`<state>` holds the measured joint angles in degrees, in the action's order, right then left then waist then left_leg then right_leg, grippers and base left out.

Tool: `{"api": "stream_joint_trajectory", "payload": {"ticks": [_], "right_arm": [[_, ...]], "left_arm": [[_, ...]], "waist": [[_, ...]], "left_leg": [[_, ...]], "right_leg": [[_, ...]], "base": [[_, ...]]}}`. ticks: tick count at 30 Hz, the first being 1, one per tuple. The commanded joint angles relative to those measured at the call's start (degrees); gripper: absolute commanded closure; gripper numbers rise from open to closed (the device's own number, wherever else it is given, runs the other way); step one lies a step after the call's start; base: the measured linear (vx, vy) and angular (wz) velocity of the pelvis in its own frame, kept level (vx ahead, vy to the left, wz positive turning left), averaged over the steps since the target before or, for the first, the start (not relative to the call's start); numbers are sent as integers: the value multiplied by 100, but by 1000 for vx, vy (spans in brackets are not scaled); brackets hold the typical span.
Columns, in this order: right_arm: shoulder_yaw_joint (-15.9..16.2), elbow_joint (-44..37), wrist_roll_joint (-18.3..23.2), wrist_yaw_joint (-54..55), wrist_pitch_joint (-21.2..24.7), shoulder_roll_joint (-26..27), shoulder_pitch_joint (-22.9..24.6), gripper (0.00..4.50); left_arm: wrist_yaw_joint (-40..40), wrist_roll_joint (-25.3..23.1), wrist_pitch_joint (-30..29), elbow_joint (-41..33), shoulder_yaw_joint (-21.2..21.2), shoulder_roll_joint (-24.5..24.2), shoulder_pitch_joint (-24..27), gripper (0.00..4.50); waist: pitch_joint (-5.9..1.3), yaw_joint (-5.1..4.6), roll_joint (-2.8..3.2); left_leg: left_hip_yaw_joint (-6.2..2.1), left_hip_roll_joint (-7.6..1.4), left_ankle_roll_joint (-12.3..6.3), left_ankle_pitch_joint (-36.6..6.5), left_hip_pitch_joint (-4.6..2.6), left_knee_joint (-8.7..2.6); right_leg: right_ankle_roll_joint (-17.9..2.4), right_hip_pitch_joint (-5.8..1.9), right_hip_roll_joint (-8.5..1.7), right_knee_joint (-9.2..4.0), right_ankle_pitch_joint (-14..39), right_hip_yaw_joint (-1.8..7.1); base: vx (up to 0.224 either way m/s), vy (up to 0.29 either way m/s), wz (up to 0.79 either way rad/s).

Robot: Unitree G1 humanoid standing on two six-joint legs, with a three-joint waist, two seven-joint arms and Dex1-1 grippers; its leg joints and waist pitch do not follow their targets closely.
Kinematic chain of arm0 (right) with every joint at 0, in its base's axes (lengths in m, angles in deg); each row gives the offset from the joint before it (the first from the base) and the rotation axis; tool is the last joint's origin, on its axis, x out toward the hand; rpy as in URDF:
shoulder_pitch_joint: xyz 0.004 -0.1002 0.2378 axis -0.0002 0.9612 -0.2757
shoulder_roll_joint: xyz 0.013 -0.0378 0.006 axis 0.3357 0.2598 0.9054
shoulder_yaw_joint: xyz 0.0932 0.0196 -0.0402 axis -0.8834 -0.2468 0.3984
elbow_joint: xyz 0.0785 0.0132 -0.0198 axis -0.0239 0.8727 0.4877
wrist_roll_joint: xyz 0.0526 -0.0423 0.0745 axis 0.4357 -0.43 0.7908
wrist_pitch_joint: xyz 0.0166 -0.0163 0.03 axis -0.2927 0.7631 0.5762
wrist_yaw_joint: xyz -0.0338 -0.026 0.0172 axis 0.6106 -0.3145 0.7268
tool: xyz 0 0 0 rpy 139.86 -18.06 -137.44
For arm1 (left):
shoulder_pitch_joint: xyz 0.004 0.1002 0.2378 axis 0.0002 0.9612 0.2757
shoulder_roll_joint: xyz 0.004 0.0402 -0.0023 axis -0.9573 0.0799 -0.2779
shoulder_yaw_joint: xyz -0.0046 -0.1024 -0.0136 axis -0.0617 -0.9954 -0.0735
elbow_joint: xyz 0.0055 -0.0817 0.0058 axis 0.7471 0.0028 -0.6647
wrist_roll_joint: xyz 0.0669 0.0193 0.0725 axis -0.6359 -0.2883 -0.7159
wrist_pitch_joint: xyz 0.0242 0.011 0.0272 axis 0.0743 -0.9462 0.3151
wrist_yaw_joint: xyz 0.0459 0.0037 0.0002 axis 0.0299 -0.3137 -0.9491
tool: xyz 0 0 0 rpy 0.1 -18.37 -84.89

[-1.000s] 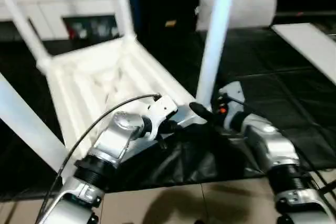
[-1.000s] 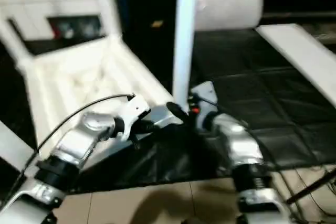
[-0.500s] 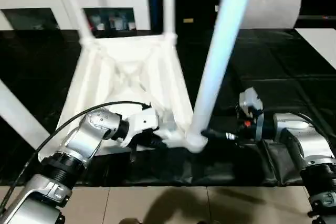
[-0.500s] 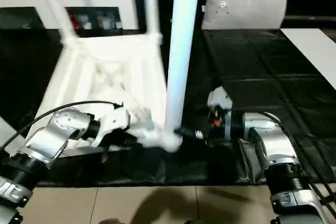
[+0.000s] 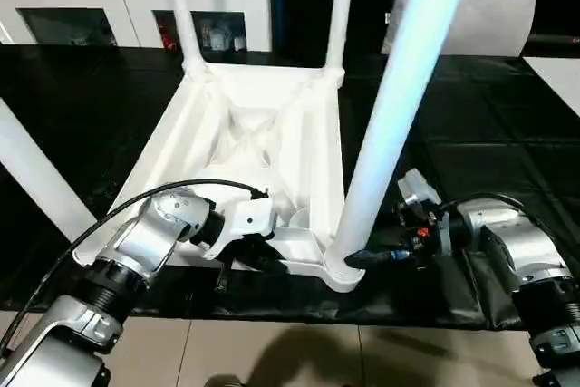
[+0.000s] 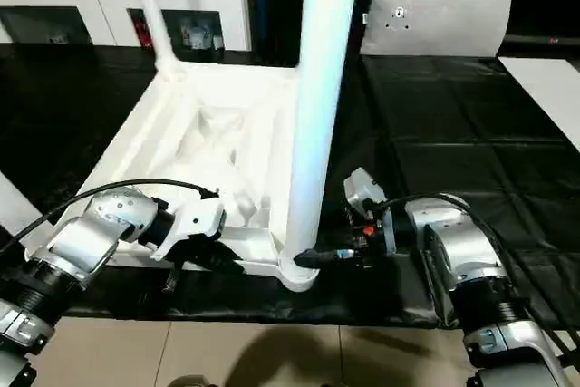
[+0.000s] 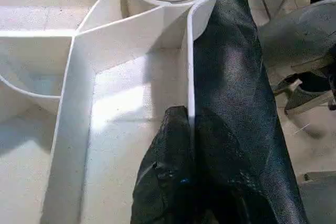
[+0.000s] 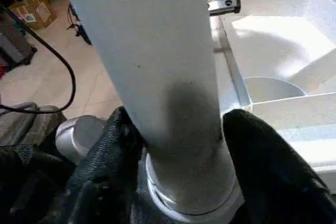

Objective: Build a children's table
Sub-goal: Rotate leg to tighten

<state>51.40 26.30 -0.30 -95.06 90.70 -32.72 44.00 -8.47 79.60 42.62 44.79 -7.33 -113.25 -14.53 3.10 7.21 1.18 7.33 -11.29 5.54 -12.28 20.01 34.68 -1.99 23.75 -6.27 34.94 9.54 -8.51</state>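
The left gripper (image 7: 181,145) pinches the upturned tabletop's (image 5: 245,133) rim to steady it, while the right gripper (image 8: 178,129), fingers closing, straddles the near leg (image 5: 390,115) at its socket, seemingly seating it.

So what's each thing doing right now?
tabletop: upside down on black mat.
near leg: upright in its corner socket.
far legs: standing in their sockets.
left gripper: shut on tabletop's edge wall.
right gripper: fingers either side of near leg's base.
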Motion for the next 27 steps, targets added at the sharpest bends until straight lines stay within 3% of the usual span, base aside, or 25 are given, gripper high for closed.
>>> {"api": "stream_joint_trajectory", "payload": {"ticks": [1, 3, 10, 12, 13, 15, 17, 18, 19, 20, 21, 22, 23, 25, 26, 27], "right_arm": [[52, 6, 70, -82, 38, -54, -71, 204], [48, -6, 92, -114, 66, -46, -59, 232], [-137, -212, 250, 350, 326, 237, 96, 251], [-222, -98, -33, 1271, 348, 509, 47, 251], [-257, -44, -197, 1762, 361, 649, 21, 252], [-354, 50, -360, 2500, 443, 902, -46, 252], [-461, 132, -537, 3361, 561, 1223, -115, 253], [-500, 143, -575, 3605, 603, 1330, -132, 255], [-545, 150, -608, 3866, 646, 1450, -148, 255], [-604, 155, -626, 4154, 727, 1584, -167, 255], [-661, 179, -649, 4464, 791, 1737, -195, 255], [-712, 210, -683, 4769, 809, 1882, -222, 256], [-823, 322, -713, 5253, 821, 2098, -288, 256], [-926, 439, -715, 5611, 832, 2246, -350, 256], [-1001, 518, -673, 5772, 808, 2338, -382, 256], [-1046, 564, -685, 5923, 747, 2434, -393, 221]], "left_arm": [[347, 38, 62, 14, 270, 72, -17, 450], [359, 69, 42, 30, 250, 69, -10, 450], [9, 159, -493, -62, 23, 127, 84, 450], [-379, 219, -980, -192, -140, 278, 134, 450], [-571, 243, -1172, -273, -215, 351, 174, 450], [-917, 274, -1404, -386, -324, 518, 241, 450], [-1451, 242, -1593, -473, -442, 795, 306, 450], [-1617, 216, -1690, -459, -476, 888, 295, 450], [-1775, 197, -1770, -429, -510, 987, 273, 450], [-1955, 178, -1875, -394, -566, 1100, 243, 450], [-2199, 158, -1989, -326, -647, 1248, 191, 450], [-2438, 143, -2098, -268, -728, 1384, 136, 450], [-2792, 119, -2200, -159, -849, 1568, 39, 450], [-3030, 100, -2223, -67, -930, 1685, -36, 450], [-3182, 103, -2236, 3, -994, 1765, -95, 450], [-3390, 90, -2297, 57, -1085, 1868, -163, 450]], "waist": [[-420, -21, -82], [-425, -20, -89], [-416, -20, -95], [-405, -59, -98], [-376, -78, -49], [-342, -171, -82], [-294, -351, -68], [-299, -399, -59], [-299, -511, -56], [-323, -581, 42], [-316, -626, 46], [-309, -677, 98], [-283, -757, 115], [-271, -848, 113], [-278, -862, 128], [-266, -875, 124]], "left_leg": [[111, -154, -501, -475, 80, -385], [112, -153, -490, -449, 85, -382], [118, -144, -450, -429, 96, -389], [120, -147, -359, -551, 88, -403], [121, -127, -277, -705, 62, -414], [117, -84, -107, -952, 94, -427], [99, -61, -5, -1474, 59, -410], [101, -56, 6, -1599, 6, -389], [71, -40, -19, -1795, 6, -369], [26, -73, -55, -1896, 0, -394], [-5, -108, -83, -1980, 38, -423], [-48, -183, -99, -2289, -34, -465], [-61, -218, -115, -2625, -88, -493], [-96, -258, -101, -3006, -99, -525], [-108, -265, -101, -3044, -91, -531], [-77, -227, -125, -3037, -131, -506]], "right_leg": [[-856, -430, -258, -454, 1719, 351], [-867, -435, -258, -445, 1667, 352], [-837, -442, -262, -456, 1735, 344], [-759, -438, -262, -467, 1937, 341], [-677, -411, -257, -528, 2245, 322], [-390, -442, -252, -617, 2847, 258], [7, -419, -242, -776, 3575, 130], [84, -398, -243, -827, 3687, 95], [237, -424, -231, -900, 3821, -1], [251, -479, -241, -932, 3627, -43], [244, -517, -243, -938, 3491, -65], [153, -519, -239, -955, 3231, -116], [82, -512, -220, -957, 3087, -152], [114, -555, -222, -925, 3050, -207], [126, -574, -237, -895, 3021, -183], [134, -521, -260, -933, 3130, -152]], "base": [[0, 0, 0], [0, 0, 0], [0, 0, 0], [0, 0, 0], [0, 0, 0], [0, 0, 0], [0, 0, 0], [0, 0, 0], [0, 0, 0], [0, 0, 0], [0, 0, 0], [0, 0, 0], [0, 0, 0], [0, 0, 0], [0, 0, 0], [0, 0, 0]]}}
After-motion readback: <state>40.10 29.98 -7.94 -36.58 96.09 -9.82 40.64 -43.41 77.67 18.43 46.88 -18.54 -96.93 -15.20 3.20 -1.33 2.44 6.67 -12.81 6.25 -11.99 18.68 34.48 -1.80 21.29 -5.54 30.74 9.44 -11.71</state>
